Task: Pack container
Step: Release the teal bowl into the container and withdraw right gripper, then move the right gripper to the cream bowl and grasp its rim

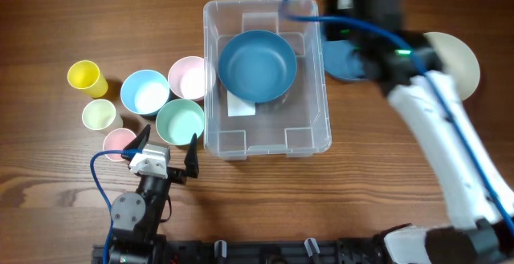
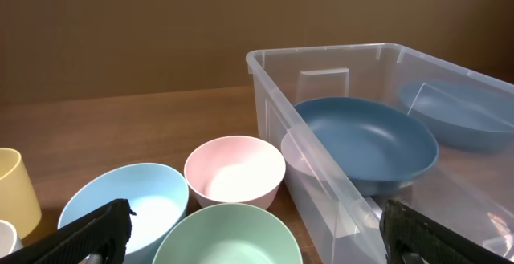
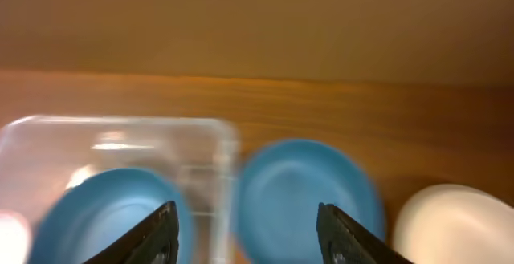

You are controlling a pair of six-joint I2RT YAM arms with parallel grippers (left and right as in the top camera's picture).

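**A:** Where is the container?

**B:** I see the container (image 1: pixel 210 95) on the table (image 1: pixel 64 208), with bowls on its left and plates on its right. A blue bowl (image 1: pixel 257 65) lies inside it, in the far half, partly over the white label (image 1: pixel 239 107) on its base.

**A:** And your right gripper?

**B:** My right gripper (image 3: pixel 247 220) hangs just right of the container's far end, over the blue plate (image 1: pixel 337 62). Its fingers stand apart with nothing between them. Through the gap I see the container's right wall and that plate. A cream plate (image 1: pixel 462 59) lies further right of the container, apart from the blue one.

**A:** The left one?

**B:** My left gripper (image 1: pixel 167 145) is near the container's near-left corner, spread wide and holding nothing. From the left wrist view it looks over the green bowl (image 2: pixel 229 236) towards the container.

**A:** What else is on that side?

**B:** The pink bowl (image 1: pixel 189 77) is touching the container's left wall. The green bowl sits just beside that wall, nearer to me, and the light blue bowl (image 1: pixel 144 92) is a little further left. Beyond them, well left of the container, stand a yellow cup (image 1: pixel 84 76), a pale green cup (image 1: pixel 98 114) and a pink cup (image 1: pixel 117 141)
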